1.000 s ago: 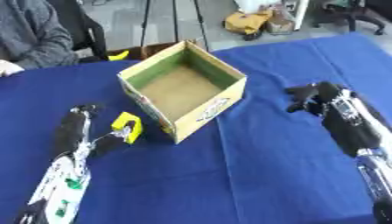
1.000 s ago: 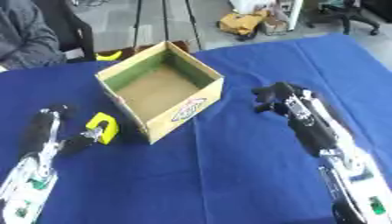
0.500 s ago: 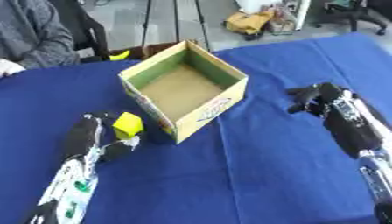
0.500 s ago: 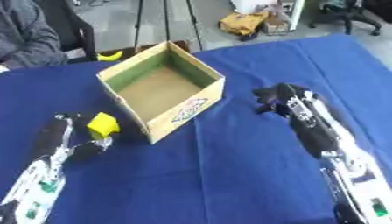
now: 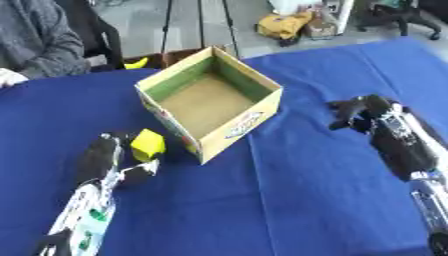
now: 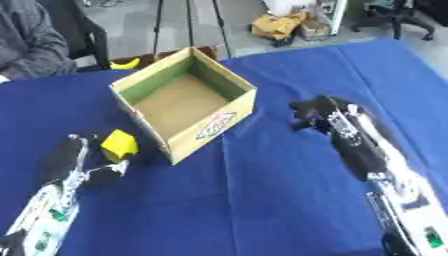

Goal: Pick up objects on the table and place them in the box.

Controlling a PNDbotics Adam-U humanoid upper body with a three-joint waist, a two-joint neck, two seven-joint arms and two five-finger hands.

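An open cardboard box (image 5: 238, 128) stands on the blue table, turned corner-on, and nothing shows inside it. A small yellow block (image 5: 147, 143) sits just left of the box's near-left wall. My left hand (image 5: 102, 156) comes in from the lower left, with its fingers and thumb curled round the block. Right of the box and well apart from it, my right hand (image 5: 360, 112) hovers with its fingers curled and nothing visible in them.
The blue tablecloth (image 5: 271, 200) covers the whole work surface. A person's grey sleeve and hand (image 5: 10, 77) rest on the far left edge. A yellow curved thing (image 5: 136, 63) lies beyond the far edge, with a chair, tripod legs and bags behind.
My left forearm has swung in closer to the box, and the yellow block has kept nearly still, staying beside the box wall. The right hand has barely moved.
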